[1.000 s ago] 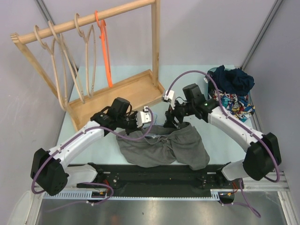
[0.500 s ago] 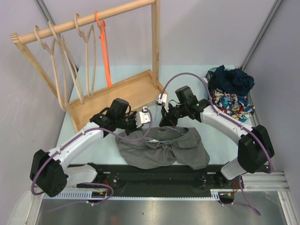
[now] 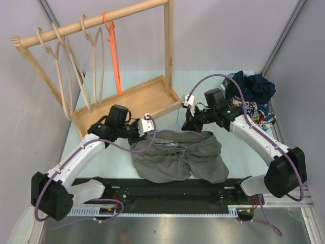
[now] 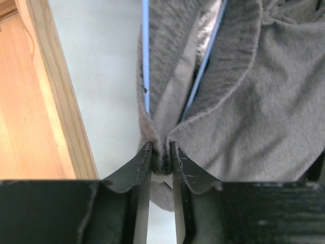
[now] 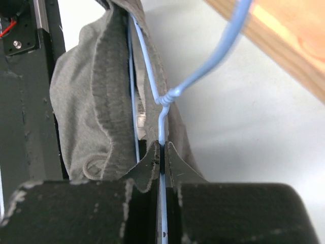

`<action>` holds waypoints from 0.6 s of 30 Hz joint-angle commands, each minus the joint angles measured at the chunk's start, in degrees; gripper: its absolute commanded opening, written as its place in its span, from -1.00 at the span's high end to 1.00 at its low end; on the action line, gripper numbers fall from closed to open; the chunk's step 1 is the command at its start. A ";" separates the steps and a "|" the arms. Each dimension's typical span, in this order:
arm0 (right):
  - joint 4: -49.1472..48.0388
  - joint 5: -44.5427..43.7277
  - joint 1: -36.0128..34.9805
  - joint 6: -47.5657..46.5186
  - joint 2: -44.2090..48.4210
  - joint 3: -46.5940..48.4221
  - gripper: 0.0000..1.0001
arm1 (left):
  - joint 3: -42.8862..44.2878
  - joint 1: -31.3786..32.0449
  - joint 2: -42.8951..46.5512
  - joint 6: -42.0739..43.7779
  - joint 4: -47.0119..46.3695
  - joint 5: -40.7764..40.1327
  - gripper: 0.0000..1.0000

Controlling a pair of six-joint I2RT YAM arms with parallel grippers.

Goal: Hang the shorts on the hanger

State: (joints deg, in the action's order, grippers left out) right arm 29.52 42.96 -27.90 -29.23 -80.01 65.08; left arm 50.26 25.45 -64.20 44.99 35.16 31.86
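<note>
The dark grey shorts (image 3: 177, 158) hang between both arms, waistband held up off the table toward the back. The light-blue hanger (image 5: 161, 109) runs inside the waistband, and its hook (image 5: 223, 40) rises out toward the wooden rack. Two of the hanger's blue wires (image 4: 146, 56) show inside the open waistband in the left wrist view. My right gripper (image 3: 190, 122) (image 5: 162, 148) is shut on the hanger's neck just below the twist. My left gripper (image 3: 144, 128) (image 4: 161, 156) pinches a fold at the waistband's left end, with the cloth bunched between its narrow jaws.
A wooden rack (image 3: 127, 104) stands at the back left with wooden hangers (image 3: 66, 76) and an orange hanger (image 3: 114, 51); its base edge (image 4: 61, 101) (image 5: 284, 46) lies close to both grippers. A pile of navy and cartoon-print clothes (image 3: 251, 96) sits back right. A black rail (image 3: 167, 190) runs along the near edge.
My right gripper has shut on the hanger and drawn it back and to the right. My left gripper has moved left with the waistband, stretching the shorts wider.
</note>
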 commanded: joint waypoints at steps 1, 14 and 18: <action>-1.65 -1.73 0.74 0.23 5.90 1.72 1.00 | 3.35 -0.84 2.76 0.28 4.04 3.73 0.46; 8.79 -7.97 3.20 1.11 17.25 13.47 1.00 | 11.60 -1.81 8.93 -9.04 -4.22 4.27 -0.51; 12.57 -11.57 3.20 3.92 17.00 20.06 1.00 | 15.56 -1.81 6.91 -10.88 -6.49 3.21 -0.51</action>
State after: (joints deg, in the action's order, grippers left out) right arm 39.59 34.85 -24.88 -28.23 -64.03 76.88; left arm 60.75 24.08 -55.86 37.93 33.95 34.85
